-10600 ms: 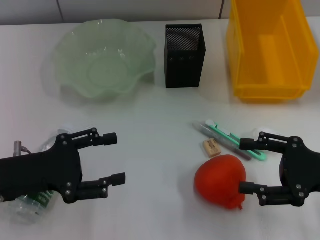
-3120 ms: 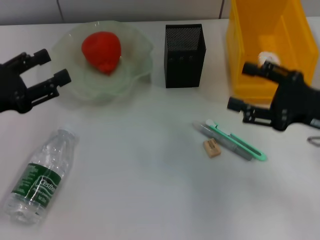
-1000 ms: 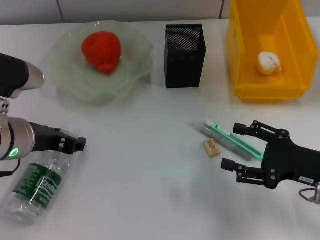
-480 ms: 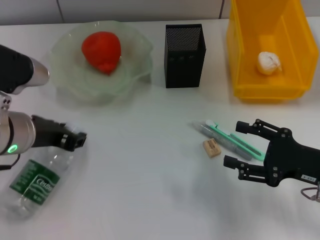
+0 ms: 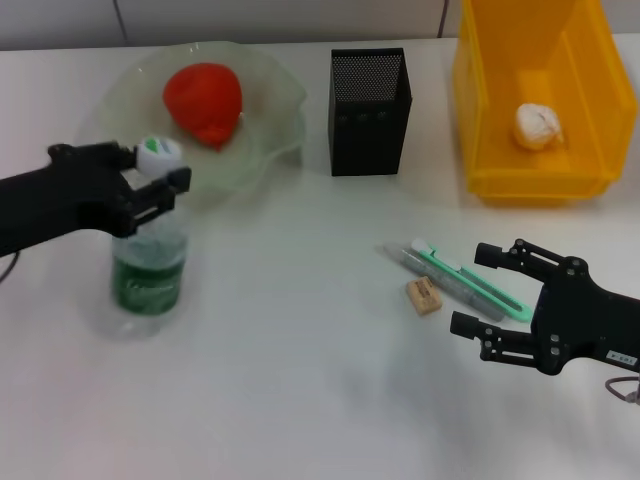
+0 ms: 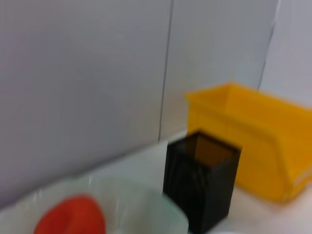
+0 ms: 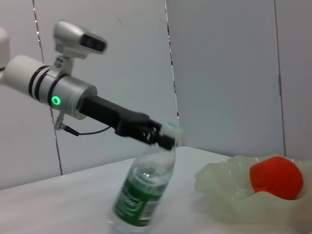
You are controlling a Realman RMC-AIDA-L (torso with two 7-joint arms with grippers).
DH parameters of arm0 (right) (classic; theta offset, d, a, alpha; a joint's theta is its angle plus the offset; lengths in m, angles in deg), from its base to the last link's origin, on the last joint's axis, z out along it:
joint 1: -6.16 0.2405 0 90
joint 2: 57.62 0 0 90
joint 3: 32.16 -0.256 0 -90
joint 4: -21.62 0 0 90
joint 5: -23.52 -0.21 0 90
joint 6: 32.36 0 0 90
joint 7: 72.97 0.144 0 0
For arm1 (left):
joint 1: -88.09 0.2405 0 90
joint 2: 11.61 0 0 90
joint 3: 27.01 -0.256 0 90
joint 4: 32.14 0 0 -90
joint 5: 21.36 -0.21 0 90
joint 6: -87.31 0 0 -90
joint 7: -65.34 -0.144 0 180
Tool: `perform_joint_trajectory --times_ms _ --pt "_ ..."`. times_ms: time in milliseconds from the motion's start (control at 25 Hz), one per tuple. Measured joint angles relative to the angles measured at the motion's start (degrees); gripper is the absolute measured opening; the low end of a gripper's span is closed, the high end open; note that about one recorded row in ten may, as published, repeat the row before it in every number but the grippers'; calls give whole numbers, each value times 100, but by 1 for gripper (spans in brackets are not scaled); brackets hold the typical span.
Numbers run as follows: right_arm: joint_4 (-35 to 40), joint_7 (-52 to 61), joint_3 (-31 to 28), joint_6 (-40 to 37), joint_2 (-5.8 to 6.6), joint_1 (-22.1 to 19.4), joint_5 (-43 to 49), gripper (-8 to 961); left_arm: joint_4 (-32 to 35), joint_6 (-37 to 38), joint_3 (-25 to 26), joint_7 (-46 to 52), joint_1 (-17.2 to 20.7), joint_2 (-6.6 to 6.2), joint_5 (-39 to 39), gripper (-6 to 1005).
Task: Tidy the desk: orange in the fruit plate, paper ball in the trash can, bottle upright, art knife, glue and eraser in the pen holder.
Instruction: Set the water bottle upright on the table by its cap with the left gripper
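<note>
My left gripper [image 5: 158, 170] is shut on the neck of the clear bottle [image 5: 148, 262], just under its white cap. The bottle stands on its base on the table; in the right wrist view the bottle [image 7: 145, 191] leans slightly. The orange [image 5: 203, 100] lies in the green glass fruit plate [image 5: 268, 128]. The paper ball [image 5: 538, 125] lies in the yellow bin [image 5: 480, 120]. My right gripper [image 5: 468, 290] is open and empty, just right of the green art knife [image 5: 480, 287], the grey glue pen [image 5: 432, 272] and the tan eraser [image 5: 424, 296]. The black mesh pen holder [image 5: 369, 97] stands at the back.
The left wrist view shows the pen holder [image 6: 202, 187], the yellow bin [image 6: 251, 156], the plate [image 6: 136, 209] and the orange [image 6: 70, 222] against a grey wall. The right wrist view shows my left gripper [image 7: 157, 135], the plate [image 7: 226, 195] and the orange [image 7: 275, 178].
My left gripper has raised the bottle from lying flat at the front left to standing on its base nearer the plate. My right gripper has barely moved.
</note>
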Motion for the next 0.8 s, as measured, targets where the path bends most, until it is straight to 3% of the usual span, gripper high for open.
perform_joint_trajectory --times_ms 200,800 --pt "17 96 0 -13 0 1 -2 852 -786 428 376 -1600 54 2 1374 445" --pt "138 180 -1 -114 0 -4 14 853 -1095 616 562 -2017 -6 2 1626 446"
